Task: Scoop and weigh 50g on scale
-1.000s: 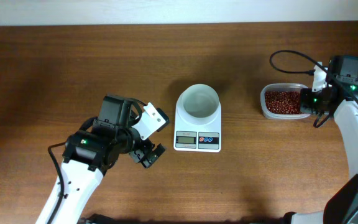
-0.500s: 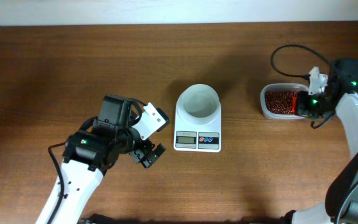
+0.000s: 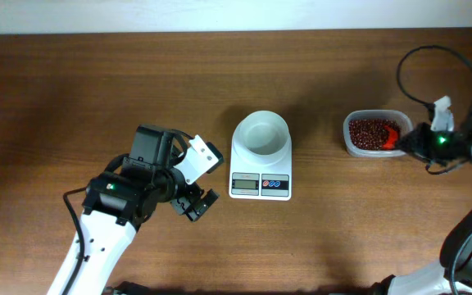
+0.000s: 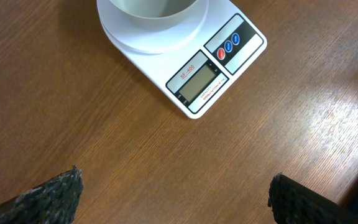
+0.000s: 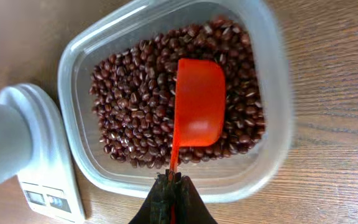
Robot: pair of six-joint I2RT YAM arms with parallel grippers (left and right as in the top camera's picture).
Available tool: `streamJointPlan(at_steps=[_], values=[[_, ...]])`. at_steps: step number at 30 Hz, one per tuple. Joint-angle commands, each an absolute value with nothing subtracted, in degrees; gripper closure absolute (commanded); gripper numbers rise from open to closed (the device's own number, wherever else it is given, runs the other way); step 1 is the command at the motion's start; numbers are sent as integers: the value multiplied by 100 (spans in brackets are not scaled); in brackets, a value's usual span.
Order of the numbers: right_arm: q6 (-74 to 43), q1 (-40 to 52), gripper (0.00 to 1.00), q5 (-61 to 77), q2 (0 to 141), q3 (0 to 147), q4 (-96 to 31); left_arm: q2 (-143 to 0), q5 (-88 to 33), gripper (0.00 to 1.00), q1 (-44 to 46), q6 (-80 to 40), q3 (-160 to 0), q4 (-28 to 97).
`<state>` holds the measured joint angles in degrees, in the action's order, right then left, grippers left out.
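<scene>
Scoop relation: right end effector clamped shut on thin handle of red plastic scoop. Scoop bowl lies on red beans inside clear plastic tub, long axis running from end effector out across tub. Small white digital scale sits mid wooden table, on robot's left of tub, well apart from it. Round white bowl on top looks empty. Left end effector spread wide, holding nothing, nearer scale; right arm carries scoop.

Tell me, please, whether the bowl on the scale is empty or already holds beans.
Empty. From overhead the bowl on the scale shows only bare white inside; the beans lie in the clear tub.
</scene>
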<state>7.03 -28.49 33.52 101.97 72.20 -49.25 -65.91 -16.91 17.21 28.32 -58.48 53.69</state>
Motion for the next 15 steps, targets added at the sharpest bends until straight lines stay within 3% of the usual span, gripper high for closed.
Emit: streamJointPlan(at_steps=[1, 7, 15], values=[[692, -3275, 96, 4370, 10226, 7234, -5037, -6589, -1667, 1, 1697, 2923, -5946, 5365], [733, -3815, 96, 5155, 10226, 7231, -5094, -6589, -1667, 1, 1697, 2926, -5946, 5365], [733, -3846, 96, 5238, 10226, 7231, -5299, -6589, -1669, 1, 1697, 2923, -5944, 5365]])
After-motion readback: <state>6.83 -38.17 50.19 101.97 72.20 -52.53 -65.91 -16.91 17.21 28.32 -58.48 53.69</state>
